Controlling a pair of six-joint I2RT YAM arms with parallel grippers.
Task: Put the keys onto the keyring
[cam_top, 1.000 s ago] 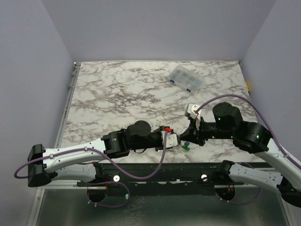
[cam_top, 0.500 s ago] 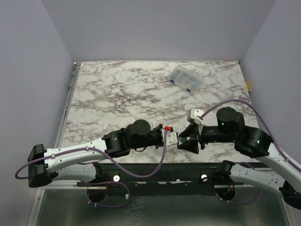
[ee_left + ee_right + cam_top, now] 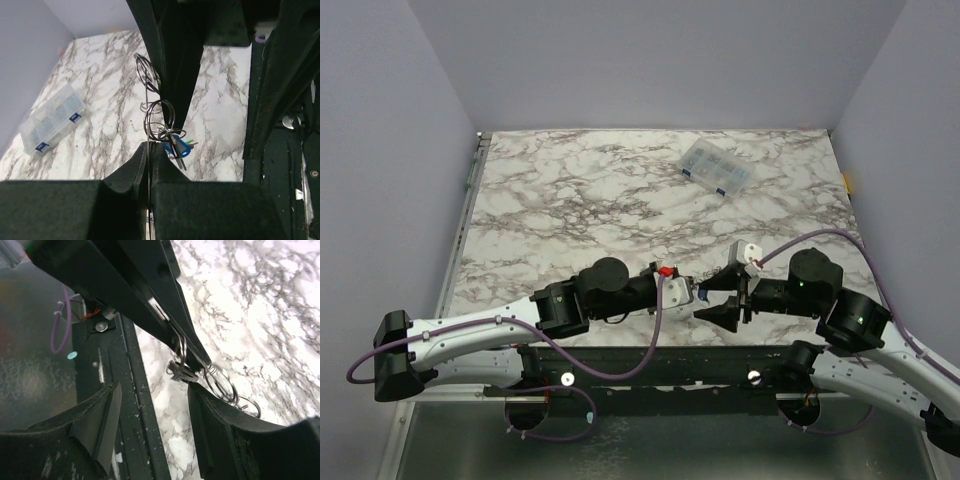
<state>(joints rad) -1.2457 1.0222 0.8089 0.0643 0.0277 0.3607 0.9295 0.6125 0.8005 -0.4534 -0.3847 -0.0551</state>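
Observation:
My left gripper (image 3: 697, 293) is shut on the keyring (image 3: 146, 107), a thin grey wire hoop seen edge-on between its closed black pads. Small wire loops and a blue-headed key (image 3: 180, 148) hang from the hoop just past the fingertips, with a sliver of green beside the blue. In the top view the blue key (image 3: 704, 294) shows between the two grippers, near the table's front edge. My right gripper (image 3: 719, 299) faces the left one, jaws open with nothing between them. From the right wrist, the keyring (image 3: 222, 385) and small rings (image 3: 182, 371) hang off the left gripper's tips, beside my right gripper (image 3: 155, 415).
A clear plastic compartment box (image 3: 717, 167) lies at the back right of the marble table (image 3: 570, 210); it also shows in the left wrist view as the box (image 3: 50, 122). The table's dark front rail (image 3: 132, 390) runs just under the right gripper.
My left gripper closed on the keyring. My right gripper opened, let go and stayed almost in place.

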